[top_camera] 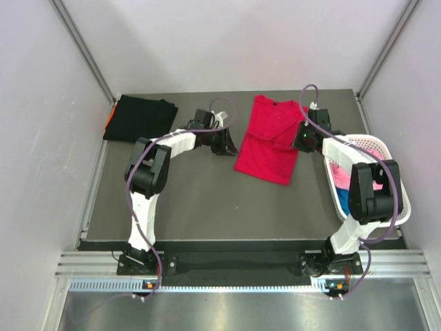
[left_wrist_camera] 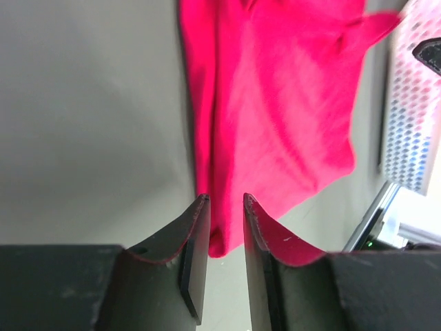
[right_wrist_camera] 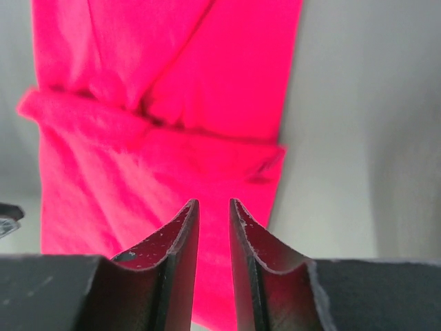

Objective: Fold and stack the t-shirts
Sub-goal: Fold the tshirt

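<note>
Centre shirt [top_camera: 270, 141] lies on the table [top_camera: 207, 200] toward the back, left gripper [top_camera: 227, 145] just off its left edge, right gripper [top_camera: 301, 141] at its right edge, folded shirt [top_camera: 140, 118] in the far-left corner, basket [top_camera: 386, 148] holding more shirts [top_camera: 341, 181] at the right edge.

- White plastic lattice basket [top_camera: 374, 141] stands at the table's right edge.
- Dark grey table [top_camera: 207, 200], enclosed by plain white walls [top_camera: 227, 41].
- Aluminium rail [top_camera: 83, 265] along the near edge.

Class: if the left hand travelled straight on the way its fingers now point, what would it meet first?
The red t-shirt: its edge lies right before the left hand, though its height above the cloth is unclear.
</note>
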Motion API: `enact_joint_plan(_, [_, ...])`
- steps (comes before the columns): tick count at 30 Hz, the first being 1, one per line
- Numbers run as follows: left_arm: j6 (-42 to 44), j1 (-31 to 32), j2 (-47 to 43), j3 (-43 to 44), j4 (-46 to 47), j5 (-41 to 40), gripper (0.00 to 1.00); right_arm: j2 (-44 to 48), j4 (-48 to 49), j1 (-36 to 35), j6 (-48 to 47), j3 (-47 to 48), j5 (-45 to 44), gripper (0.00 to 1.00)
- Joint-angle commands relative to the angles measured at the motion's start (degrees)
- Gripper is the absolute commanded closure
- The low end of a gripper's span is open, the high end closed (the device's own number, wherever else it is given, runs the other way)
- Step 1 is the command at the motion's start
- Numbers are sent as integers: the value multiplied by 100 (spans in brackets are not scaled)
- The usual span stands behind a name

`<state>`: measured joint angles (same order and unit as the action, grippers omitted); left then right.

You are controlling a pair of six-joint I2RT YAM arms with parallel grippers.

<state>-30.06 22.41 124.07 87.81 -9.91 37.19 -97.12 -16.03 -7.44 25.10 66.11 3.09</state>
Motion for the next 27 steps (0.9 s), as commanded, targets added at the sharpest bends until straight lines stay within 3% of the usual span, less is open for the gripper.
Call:
enact_joint_plan(1, [299,123,-366,-185,455,105,69,273,266,-222,117,-282,112,76])
enact_joint_plan(6, [563,158,-129,-106,87,16,68,115,478,-328,162,-484,183,78])
enact_joint_plan(15, [484,281,-6,-265,297,78,68,-193,873,-337,100,-590,-11,78])
enact_joint_plan(19, [519,299,-14,-256,104,0,78,-377,1041,-337,100,-564,-89,79])
enact_joint_plan(21, [572,307,-76,-291,77,-167,92,-421,1058,-337,109,-529,-133,79])
enact_joint_plan(23, [589,307,-111,-300,-10,-247,100,-492,1102,-328,91,-476,-168,79])
enact_joint_plan(27, [520,307,-155,-361,-81,-379,100,-667,1111,-328,65,-292,-256,79])
